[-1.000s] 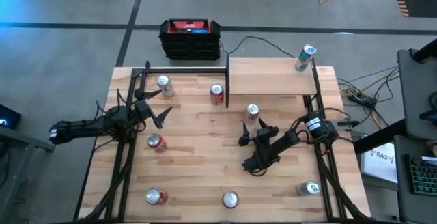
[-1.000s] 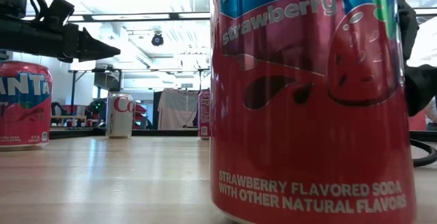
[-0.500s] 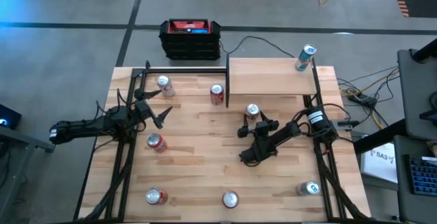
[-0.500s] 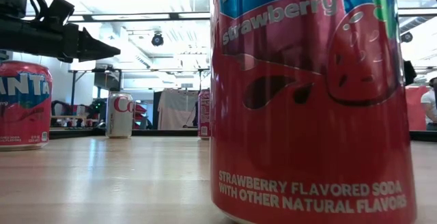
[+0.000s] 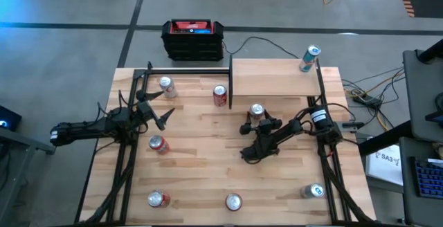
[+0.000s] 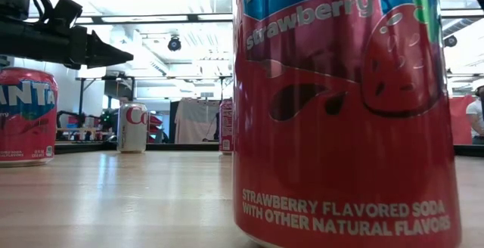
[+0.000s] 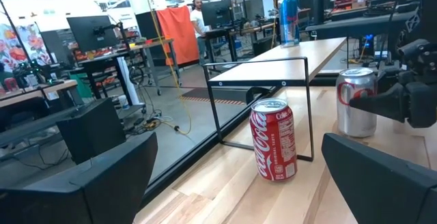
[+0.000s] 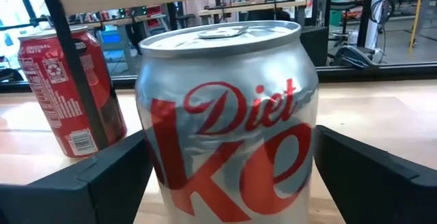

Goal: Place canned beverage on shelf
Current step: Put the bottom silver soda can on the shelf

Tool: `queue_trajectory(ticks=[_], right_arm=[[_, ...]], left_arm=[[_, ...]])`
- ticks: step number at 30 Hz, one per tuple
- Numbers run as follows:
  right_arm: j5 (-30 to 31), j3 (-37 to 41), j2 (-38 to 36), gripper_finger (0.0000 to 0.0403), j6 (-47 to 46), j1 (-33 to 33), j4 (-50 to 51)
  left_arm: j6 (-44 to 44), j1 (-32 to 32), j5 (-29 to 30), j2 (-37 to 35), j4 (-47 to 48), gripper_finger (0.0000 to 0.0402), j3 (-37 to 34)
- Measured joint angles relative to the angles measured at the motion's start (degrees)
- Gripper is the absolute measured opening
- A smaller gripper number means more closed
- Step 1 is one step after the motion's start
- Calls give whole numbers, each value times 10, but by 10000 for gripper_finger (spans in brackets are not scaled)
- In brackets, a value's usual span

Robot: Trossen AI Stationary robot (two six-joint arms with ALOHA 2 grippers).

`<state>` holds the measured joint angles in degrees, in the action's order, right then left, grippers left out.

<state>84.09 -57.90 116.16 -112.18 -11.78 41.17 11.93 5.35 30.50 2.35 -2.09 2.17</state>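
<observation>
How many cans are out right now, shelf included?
8. One blue can on the shelf; seven on the table: between the right gripper's open fingers.

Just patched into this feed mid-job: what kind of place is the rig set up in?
Most likely a robotics lab or workshop. Beyond the table the left wrist view shows desks with monitors, an orange cloth on a stand and a person working at a bench.
</observation>
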Motion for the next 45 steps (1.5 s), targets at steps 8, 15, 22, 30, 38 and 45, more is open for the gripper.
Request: queue_trajectory(ticks=[8, 15, 22, 30, 38, 45], right_arm=[[-3, -18, 1, 369, 30, 19, -2], [-33, -25, 1, 332, 44, 33, -6], [-44, -25, 1, 287, 44, 33, -11], [-49, -29, -1, 287, 57, 27, -12], [-146, -57, -64, 287, 151, 20, -10], [-173, -53, -150, 287, 173, 9, -2]], left_arm=[[0, 0, 0, 0, 0, 399, 0], [0, 0, 0, 0, 0, 399, 0], [0, 0, 0, 0, 0, 399, 0], [0, 0, 0, 0, 0, 399, 0], [0, 0, 0, 0, 0, 399, 0], [0, 0, 0, 0, 0, 399, 0]])
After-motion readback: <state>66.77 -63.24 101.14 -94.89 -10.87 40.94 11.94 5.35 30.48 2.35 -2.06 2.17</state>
